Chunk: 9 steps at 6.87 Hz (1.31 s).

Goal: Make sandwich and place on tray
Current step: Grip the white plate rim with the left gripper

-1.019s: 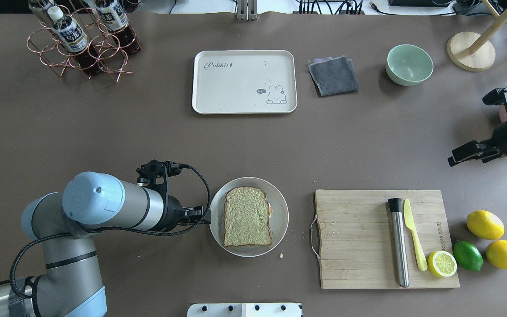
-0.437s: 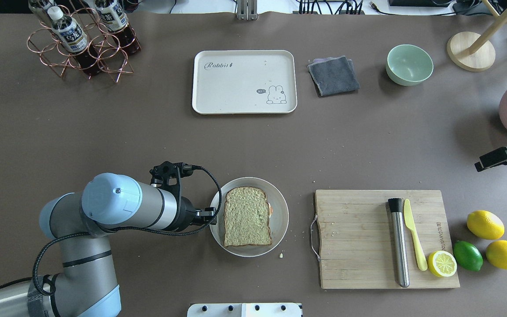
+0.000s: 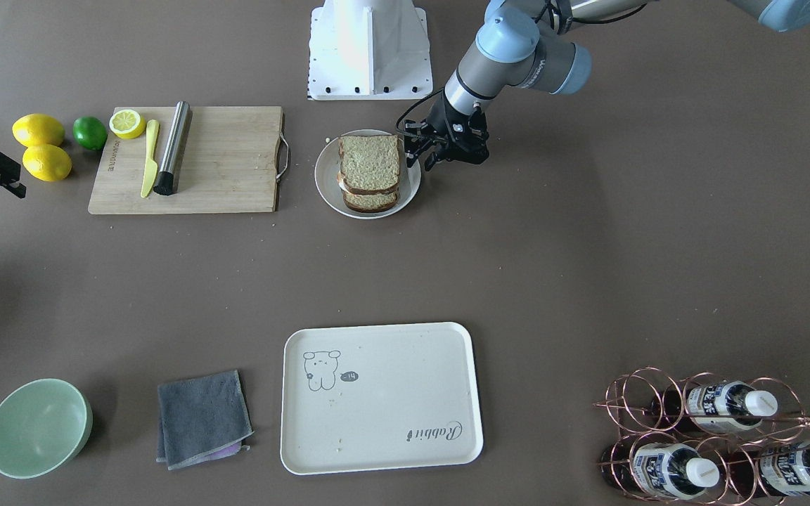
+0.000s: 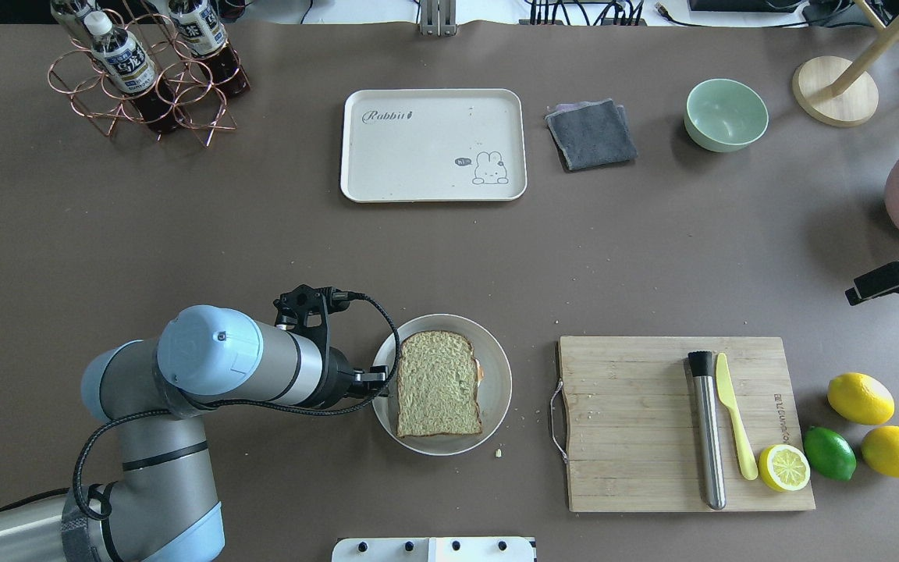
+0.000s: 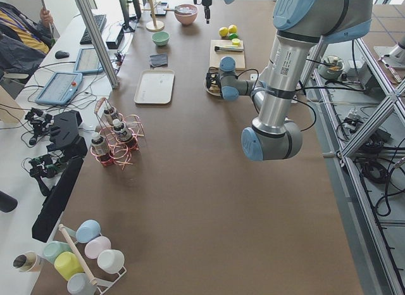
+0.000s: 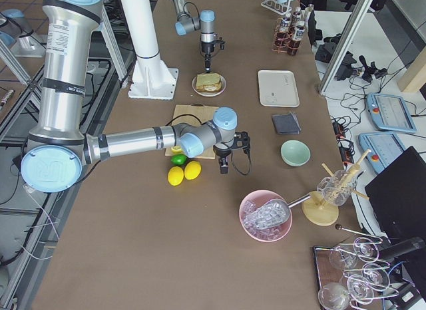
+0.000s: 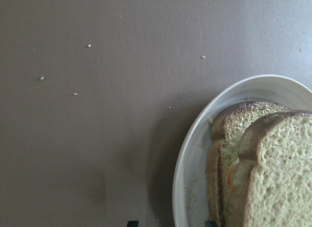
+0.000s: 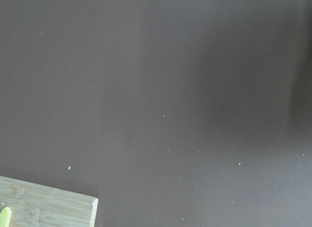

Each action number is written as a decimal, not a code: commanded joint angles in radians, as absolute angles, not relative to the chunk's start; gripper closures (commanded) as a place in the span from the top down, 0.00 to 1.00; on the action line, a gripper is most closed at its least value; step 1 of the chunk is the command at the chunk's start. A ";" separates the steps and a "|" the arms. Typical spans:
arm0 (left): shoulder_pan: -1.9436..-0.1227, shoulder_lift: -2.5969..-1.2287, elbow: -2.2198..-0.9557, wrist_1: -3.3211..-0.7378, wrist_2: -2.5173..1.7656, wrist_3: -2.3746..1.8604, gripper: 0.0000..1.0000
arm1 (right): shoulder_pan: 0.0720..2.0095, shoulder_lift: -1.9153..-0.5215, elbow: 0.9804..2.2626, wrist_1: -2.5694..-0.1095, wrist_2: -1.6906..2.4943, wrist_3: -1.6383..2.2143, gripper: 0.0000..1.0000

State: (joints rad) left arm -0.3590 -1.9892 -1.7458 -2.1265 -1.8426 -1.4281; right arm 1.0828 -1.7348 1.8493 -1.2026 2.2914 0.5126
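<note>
While the sandwich [image 4: 438,394] sat assembled on the plate [image 4: 500,382], lower centre overhead, our left gripper [image 4: 378,381] hovered beside it, parted and empty; we judged grasping, then carrying to the upper-centre tray [image 4: 432,144], next.

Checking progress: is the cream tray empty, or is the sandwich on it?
Empty. The tray shows only its print and a few specks; the sandwich sits on the round plate.

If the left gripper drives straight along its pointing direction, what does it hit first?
The left gripper likely meets the plate at its near rim first, then the sandwich; height is unclear.
</note>
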 commanded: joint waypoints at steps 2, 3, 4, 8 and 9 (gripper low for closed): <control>-0.359 -2.002 -1.727 -2.128 -1.819 -1.427 0.40 | 1.083 -1.738 1.848 -1.203 2.289 0.512 1.00; -0.359 -2.003 -1.726 -2.128 -1.818 -1.427 0.40 | 1.083 -1.740 1.848 -1.201 2.289 0.512 1.00; -0.359 -2.002 -1.724 -2.128 -1.818 -1.427 0.31 | 1.083 -1.740 1.848 -1.203 2.290 0.512 1.00; -0.357 -1.999 -1.732 -2.129 -1.815 -1.430 0.00 | 1.085 -1.741 1.848 -1.201 2.292 0.512 1.00; -0.357 -1.996 -1.735 -2.132 -1.784 -1.433 0.00 | 1.085 -1.741 1.848 -1.203 2.292 0.512 1.00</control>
